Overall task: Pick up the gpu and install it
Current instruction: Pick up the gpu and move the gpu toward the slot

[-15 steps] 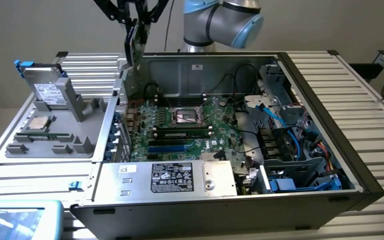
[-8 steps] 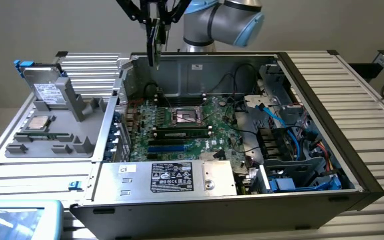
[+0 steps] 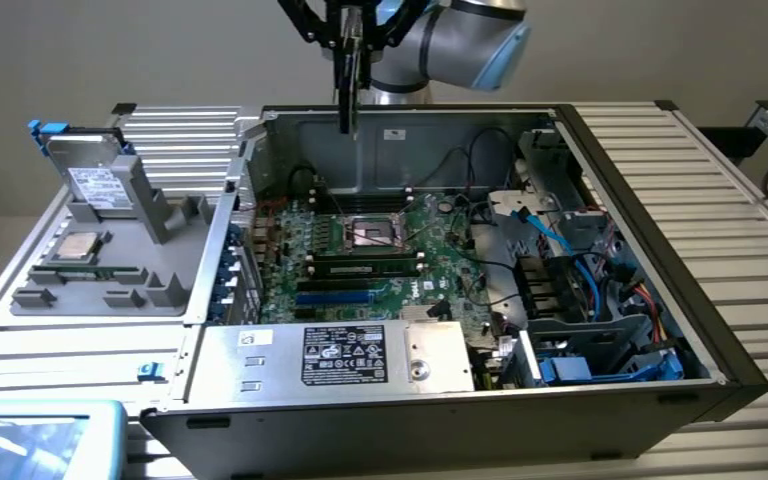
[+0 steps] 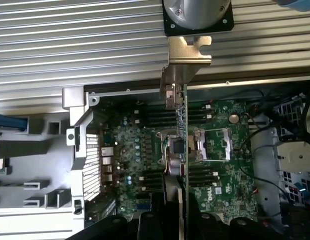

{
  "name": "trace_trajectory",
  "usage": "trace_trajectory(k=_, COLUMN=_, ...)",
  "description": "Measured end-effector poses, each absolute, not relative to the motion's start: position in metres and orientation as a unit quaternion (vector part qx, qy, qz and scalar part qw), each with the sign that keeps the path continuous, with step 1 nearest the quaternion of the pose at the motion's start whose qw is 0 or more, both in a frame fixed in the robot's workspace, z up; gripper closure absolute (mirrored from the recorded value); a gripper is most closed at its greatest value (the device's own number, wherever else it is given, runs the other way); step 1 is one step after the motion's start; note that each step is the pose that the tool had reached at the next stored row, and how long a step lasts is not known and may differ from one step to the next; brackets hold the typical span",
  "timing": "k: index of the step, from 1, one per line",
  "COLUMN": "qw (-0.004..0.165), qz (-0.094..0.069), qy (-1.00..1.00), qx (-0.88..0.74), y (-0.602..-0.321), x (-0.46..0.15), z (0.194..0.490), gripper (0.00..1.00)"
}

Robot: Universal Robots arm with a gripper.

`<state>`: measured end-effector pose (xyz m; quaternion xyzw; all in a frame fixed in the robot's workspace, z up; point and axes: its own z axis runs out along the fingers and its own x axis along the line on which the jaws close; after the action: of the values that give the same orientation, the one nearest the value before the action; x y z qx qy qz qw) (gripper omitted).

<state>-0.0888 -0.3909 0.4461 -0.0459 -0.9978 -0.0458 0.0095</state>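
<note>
The claw point(image 3: 347, 35) grips the gpu point(image 3: 345, 95) on its edge, long side level, high over the green board point(image 3: 451, 250).

We see the open computer case point(image 3: 304, 150) from outside and above. That view looks down at a slant across the table point(image 3: 704, 170) toward the arm at the far side, far enough back to take in the whole case. From the wrist we look straight down along the tool point(image 4: 167, 222), much nearer, with the gpu point(image 4: 187, 60) edge-on in the middle. Both views share the motherboard point(image 3: 398, 270), its processor socket point(image 3: 375, 235) and the grey tray point(image 3: 117, 270).
</note>
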Motion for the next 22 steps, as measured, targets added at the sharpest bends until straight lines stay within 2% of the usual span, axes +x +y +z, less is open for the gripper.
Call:
trace_trajectory(k=14, qw=0.009, qz=-0.046, qy=-0.998, qx=-0.046, y=-0.394, x=-0.026, z=0.445, gripper=0.71)
trace_trajectory(k=22, qw=0.010, qz=-0.046, qy=-0.998, qx=-0.046, y=-0.394, x=-0.025, z=0.445, gripper=0.71)
